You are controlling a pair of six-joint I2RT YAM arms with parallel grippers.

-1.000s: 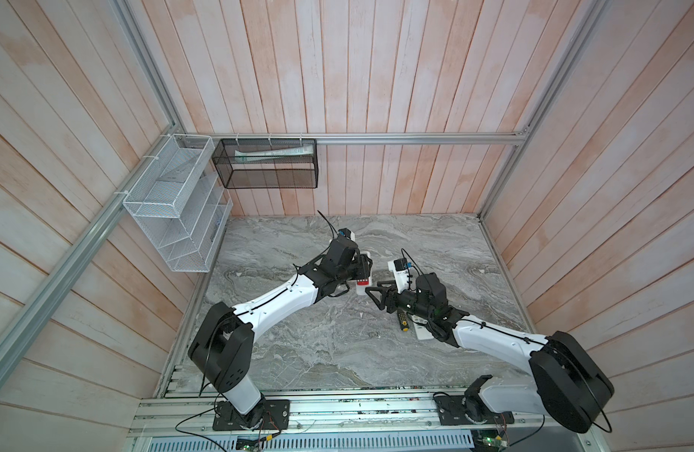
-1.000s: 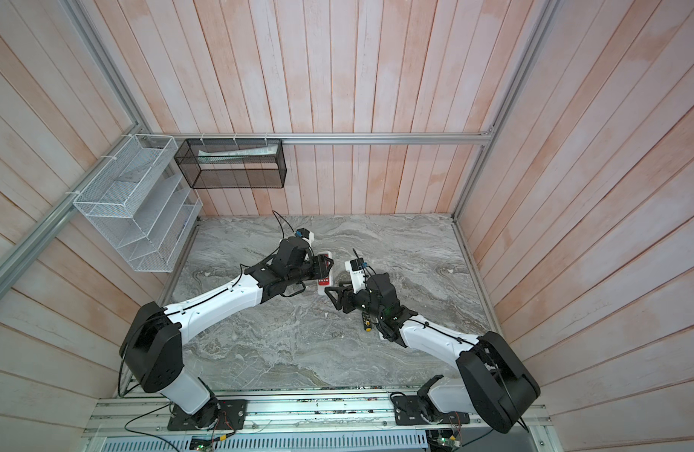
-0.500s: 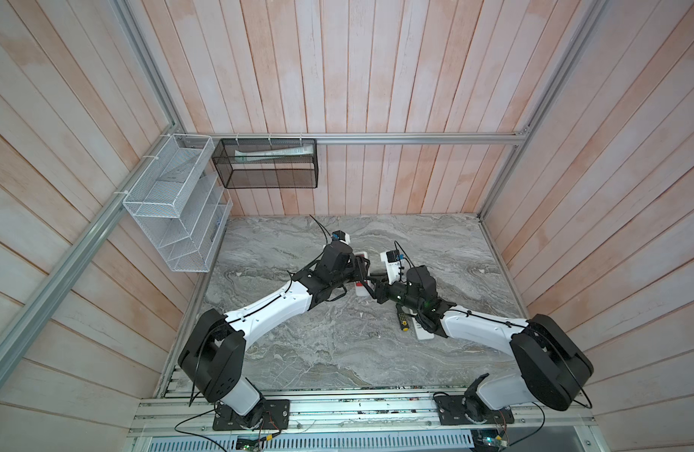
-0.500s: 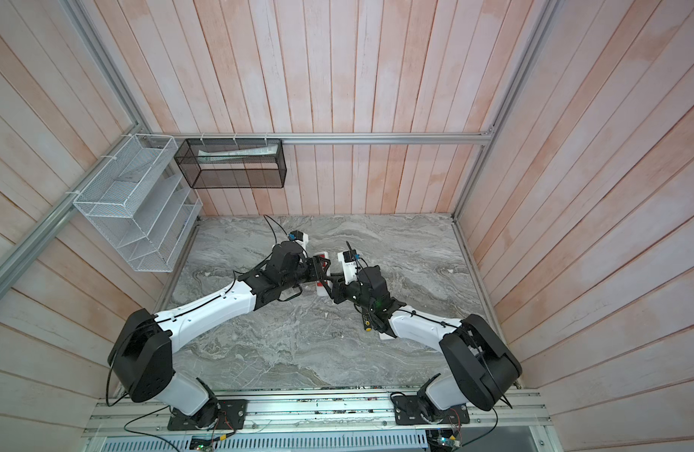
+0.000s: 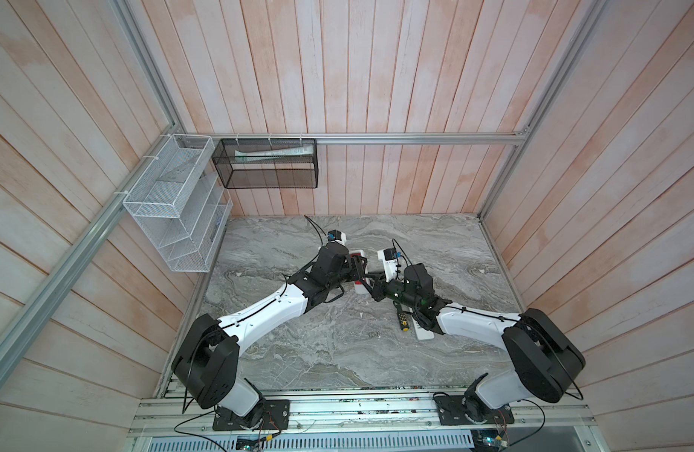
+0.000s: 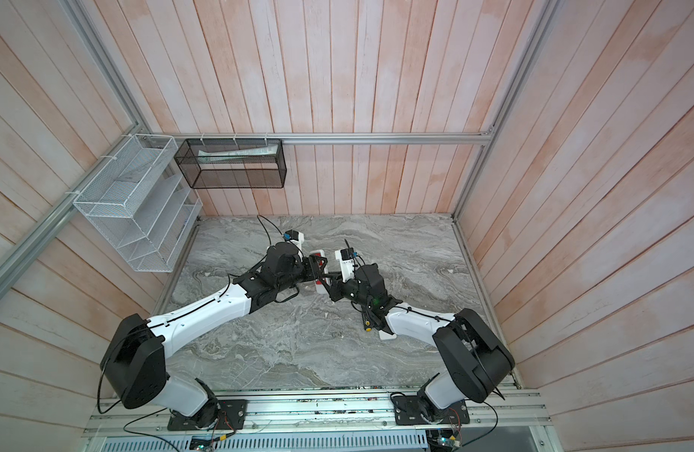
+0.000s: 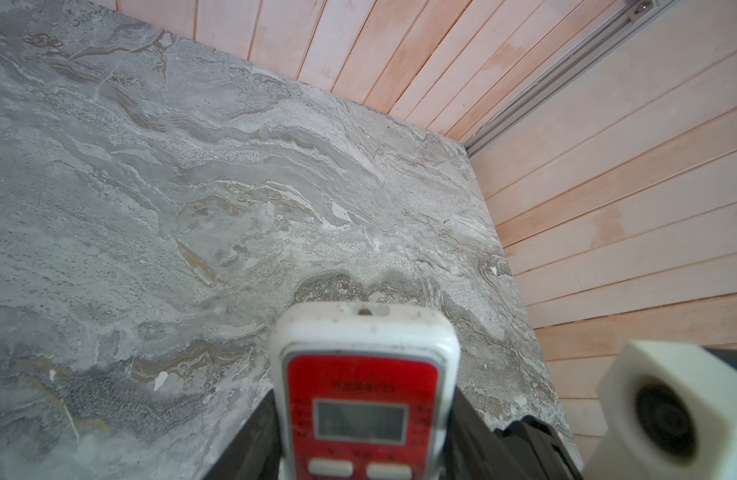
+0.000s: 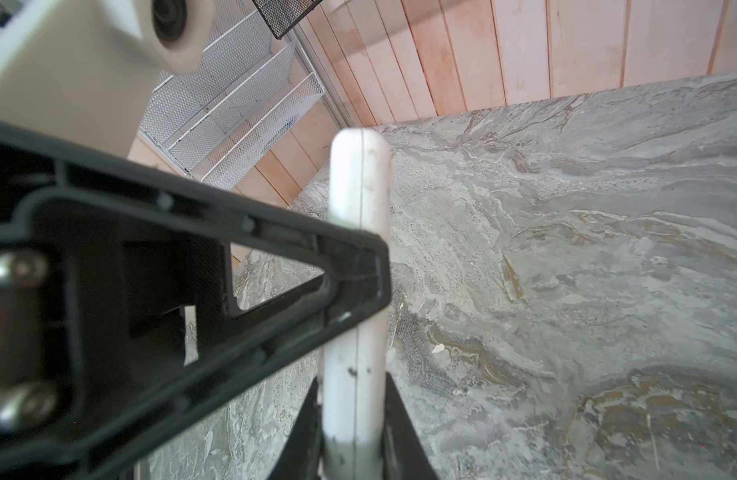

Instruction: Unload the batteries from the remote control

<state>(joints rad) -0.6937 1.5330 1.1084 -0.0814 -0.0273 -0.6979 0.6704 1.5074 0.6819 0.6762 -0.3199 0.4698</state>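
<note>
The remote control (image 5: 359,255) (image 6: 318,254), white with a red face, is held off the marble tabletop (image 5: 337,344) between both arms in both top views. My left gripper (image 5: 358,270) (image 7: 364,399) has its fingers along the two long sides of the remote control (image 7: 364,374), red face toward its camera. My right gripper (image 5: 368,283) (image 8: 352,380) is shut on the front and back faces of the remote control (image 8: 358,187), seen edge-on. A left finger (image 8: 275,270) crosses close in front. The batteries are hidden.
A black-and-yellow screwdriver (image 5: 401,319) (image 6: 367,323) lies beside a flat white piece (image 5: 423,334) under the right forearm. A white wire rack (image 5: 173,211) and a black mesh basket (image 5: 265,164) hang on the walls. The right wrist camera (image 7: 670,415) is close by.
My right gripper has moved left to the remote control and closed on it. The left arm has shifted slightly, still around the remote.
</note>
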